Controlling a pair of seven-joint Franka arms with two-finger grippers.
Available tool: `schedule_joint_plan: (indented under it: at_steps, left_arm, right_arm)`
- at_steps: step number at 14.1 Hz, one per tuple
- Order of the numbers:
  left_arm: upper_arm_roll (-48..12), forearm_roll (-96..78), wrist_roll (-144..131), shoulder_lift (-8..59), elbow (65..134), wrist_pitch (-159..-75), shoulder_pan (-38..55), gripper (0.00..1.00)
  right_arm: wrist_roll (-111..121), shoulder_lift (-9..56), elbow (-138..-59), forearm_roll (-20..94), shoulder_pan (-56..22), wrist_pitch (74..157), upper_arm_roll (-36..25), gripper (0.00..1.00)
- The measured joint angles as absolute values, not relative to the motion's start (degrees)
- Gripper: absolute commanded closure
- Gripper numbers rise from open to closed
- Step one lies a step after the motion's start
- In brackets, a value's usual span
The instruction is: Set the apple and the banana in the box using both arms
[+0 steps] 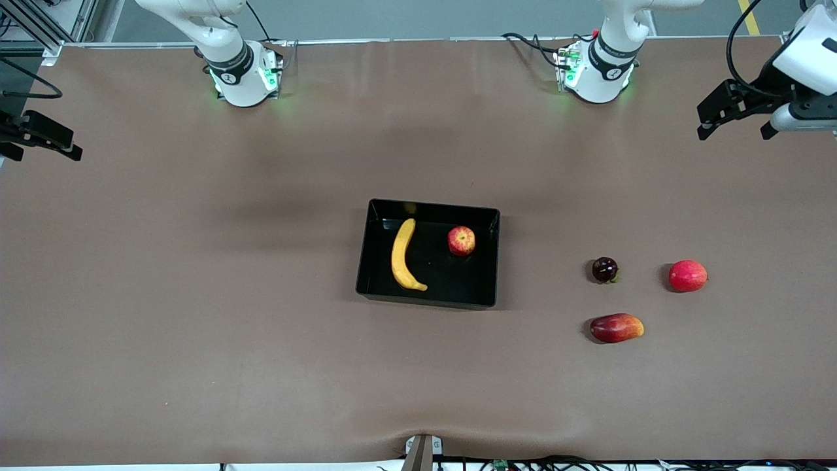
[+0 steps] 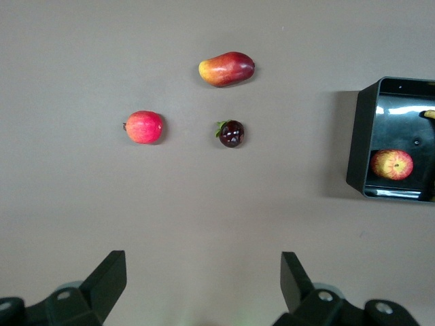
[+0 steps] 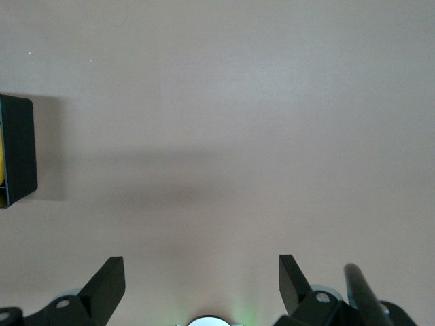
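The black box (image 1: 458, 278) sits mid-table. Inside it lie the yellow banana (image 1: 404, 255), toward the right arm's end, and the mottled red apple (image 1: 461, 241), toward the left arm's end. My left gripper (image 1: 734, 131) hangs open and empty over the left arm's end of the table. Its wrist view shows the left gripper (image 2: 202, 272), the box wall (image 2: 359, 136), the apple (image 2: 391, 164) and the banana's tip (image 2: 428, 114). At the right arm's end of the table my right gripper (image 1: 40, 147) is open and empty. The right gripper (image 3: 202, 272) looks down on bare table and a box corner (image 3: 19, 149).
Three other fruits lie on the table between the box and the left arm's end: a dark round fruit (image 1: 605, 269), a pinkish-red round fruit (image 1: 687, 275) and an elongated red-yellow fruit (image 1: 616, 328). The arm bases (image 1: 242, 75) (image 1: 598, 69) stand along the table's edge farthest from the front camera.
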State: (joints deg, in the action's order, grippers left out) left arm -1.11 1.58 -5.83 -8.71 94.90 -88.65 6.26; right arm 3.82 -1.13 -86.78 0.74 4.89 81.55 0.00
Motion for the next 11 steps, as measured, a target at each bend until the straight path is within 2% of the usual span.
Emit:
schedule_joint_plan:
  at_steps: [11]
  left_arm:
    - [-1.0, 1.6, -5.8, -8.2, 93.7, -88.1, 6.1, 0.00]
  right_arm:
    - [3.8, -1.1, -86.8, 0.7, 4.9, 81.5, 0.1, 0.00]
